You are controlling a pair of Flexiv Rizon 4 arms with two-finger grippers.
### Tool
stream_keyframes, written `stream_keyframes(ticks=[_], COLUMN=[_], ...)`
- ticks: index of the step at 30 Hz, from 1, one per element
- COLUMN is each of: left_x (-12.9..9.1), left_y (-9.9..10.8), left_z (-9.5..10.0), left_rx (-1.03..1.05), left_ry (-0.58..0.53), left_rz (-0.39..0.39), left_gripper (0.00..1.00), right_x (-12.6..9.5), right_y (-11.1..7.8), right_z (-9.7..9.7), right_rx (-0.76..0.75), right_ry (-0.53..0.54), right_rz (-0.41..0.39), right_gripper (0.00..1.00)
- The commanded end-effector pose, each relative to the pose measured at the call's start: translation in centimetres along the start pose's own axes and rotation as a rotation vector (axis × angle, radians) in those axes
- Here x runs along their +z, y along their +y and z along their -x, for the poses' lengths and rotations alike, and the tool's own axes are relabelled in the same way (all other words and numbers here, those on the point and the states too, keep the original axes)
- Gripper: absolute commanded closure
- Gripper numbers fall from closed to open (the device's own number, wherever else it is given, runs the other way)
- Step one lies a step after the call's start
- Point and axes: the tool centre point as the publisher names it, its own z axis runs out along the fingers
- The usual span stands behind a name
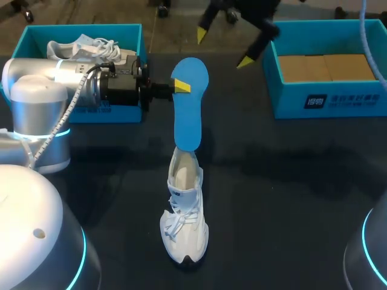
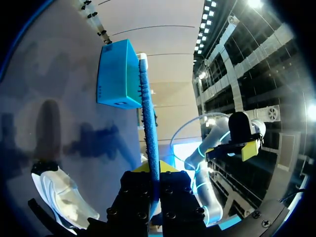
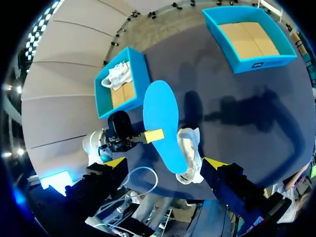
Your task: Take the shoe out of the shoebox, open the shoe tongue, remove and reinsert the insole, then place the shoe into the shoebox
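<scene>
A white shoe stands on the dark table, toe toward the near edge. Above it a blue insole is held up, its lower tip at the shoe's opening. My left gripper comes in from the left and is shut on the insole's upper part. In the left wrist view the insole runs edge-on out from between the left gripper, with the shoe beside it. My right gripper hangs open above the far side of the table, holding nothing. Its own view looks down on the insole and shoe, with the right gripper well above them.
A blue shoebox at the far left holds a second white shoe, behind my left arm. Another blue box at the far right has a cardboard-coloured inside. The boxes show again as the left one and the right one.
</scene>
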Motion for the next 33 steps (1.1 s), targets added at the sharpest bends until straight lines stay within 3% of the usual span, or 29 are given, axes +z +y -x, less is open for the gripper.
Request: stream_keyframes(ticks=[1, 14, 33], left_x=[0.0, 0.0, 0.0], left_y=[0.1, 0.1, 0.1], left_z=[0.0, 0.0, 0.0], left_rx=[0.0, 0.0, 0.0], left_ry=[-0.002, -0.002, -0.002], left_rz=[0.0, 0.0, 0.0], left_gripper=[1.0, 1.0, 1.0], right_x=[0.3, 0.5, 2.2], right_y=[0.1, 0.3, -0.6], right_z=[1.2, 3.0, 6.9], right_rx=[-0.005, -0.049, -0.048], right_ry=[0.261, 0.458, 0.735], right_rz=[-0.012, -0.066, -0.073], right_gripper=[0.0, 0.0, 0.0])
